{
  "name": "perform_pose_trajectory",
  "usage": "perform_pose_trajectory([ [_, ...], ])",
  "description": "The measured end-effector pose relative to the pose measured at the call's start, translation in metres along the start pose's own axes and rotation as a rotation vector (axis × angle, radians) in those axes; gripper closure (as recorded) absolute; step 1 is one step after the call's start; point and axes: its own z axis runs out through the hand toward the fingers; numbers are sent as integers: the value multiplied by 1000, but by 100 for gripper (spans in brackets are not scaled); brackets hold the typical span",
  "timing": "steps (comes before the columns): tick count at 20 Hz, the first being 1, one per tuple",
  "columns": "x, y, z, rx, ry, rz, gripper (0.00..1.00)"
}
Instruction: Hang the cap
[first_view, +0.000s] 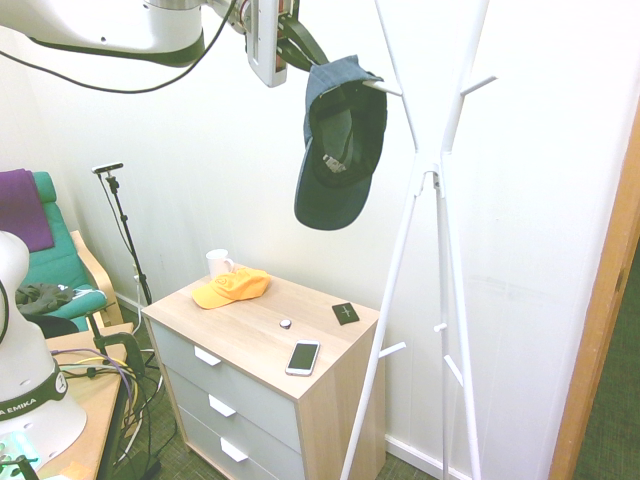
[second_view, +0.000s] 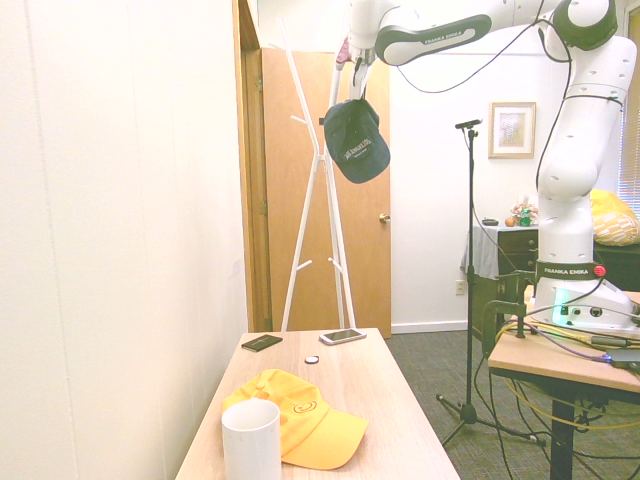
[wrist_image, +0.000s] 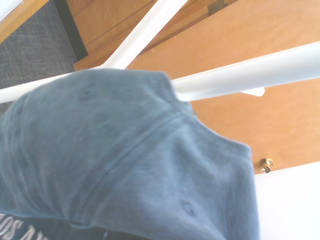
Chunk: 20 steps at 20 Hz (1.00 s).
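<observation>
Blue cap (first_view: 345, 130) seen at upper centre of the first exterior view, held up in the air by the gripper (first_view: 316, 62); claw clenched on the cap's edge at its top. Cap hung with brim down, its open inside turned to that camera. White coat rack (first_view: 428, 165) seen right of centre, with an upper peg (first_view: 385, 88) reaching to the cap's upper right edge; whether the cap is borne by the peg cannot be told. In the second exterior view, cap placed at upper centre, in front of the rack as seen there, white lettering on its front and brim pointed to lower right. In the wrist view, much of the frame is filled by the cap's blue fabric, with white rack poles and a wooden door (wrist_image: 225, 120) with a brass knob (wrist_image: 266, 163) seen behind. Wooden dresser (first_view: 340, 390) seen at lower centre of the first exterior view. On its top: white mug (first_view: 219, 262) at the back left, yellow cap (first_view: 232, 287) just beside it, small round item (first_view: 286, 323) near the middle, phone (first_view: 303, 357) toward the front, dark booklet (first_view: 345, 313) to the right. Green chair (first_view: 85, 265) with purple cloth (first_view: 24, 210) seen at far left.
</observation>
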Motion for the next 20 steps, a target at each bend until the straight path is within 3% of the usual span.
perform_pose_trajectory([
  [9, 0, 1, 1, 11, -2, 19, 0],
  [16, -10, -2, -27, 245, -364, 93, 0],
  [20, -17, -14, -28, 334, -589, 121, 0],
])
